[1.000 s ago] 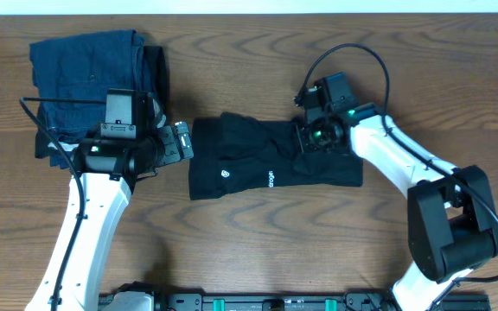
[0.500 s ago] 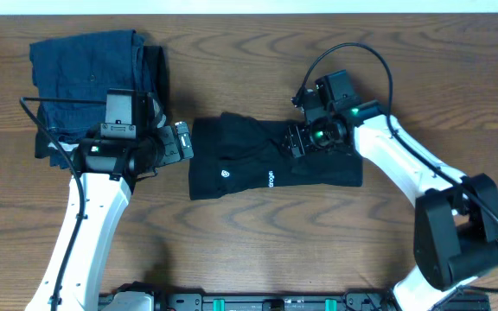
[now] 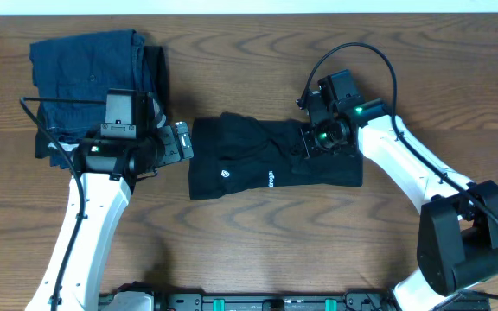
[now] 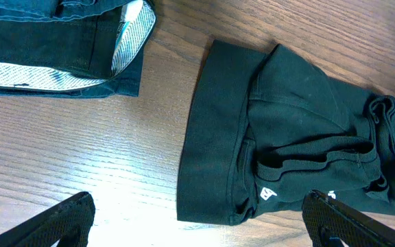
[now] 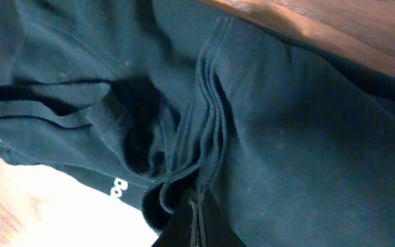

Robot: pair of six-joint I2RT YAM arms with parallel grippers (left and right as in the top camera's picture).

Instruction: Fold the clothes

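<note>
One pile of folded dark blue clothes (image 3: 89, 73) sits upper left on the wooden table (image 3: 232, 250), and just right of it the left gripper (image 3: 180, 142) hovers with its two fingers spread wide. One black T-shirt (image 3: 249, 164) lies crumpled at centre (tiny white logo showing). At its right part the right gripper (image 5: 194, 206), fingers pressed together, hovers just above a bunched ridge of the cloth.

No word can be made out: the black T-shirt (image 3: 240, 147) carries a tiny white logo (image 4: 268, 194) and a short line of white lettering (image 3: 271, 179), both too small to read, and the right wrist view cuts the letters off
</note>
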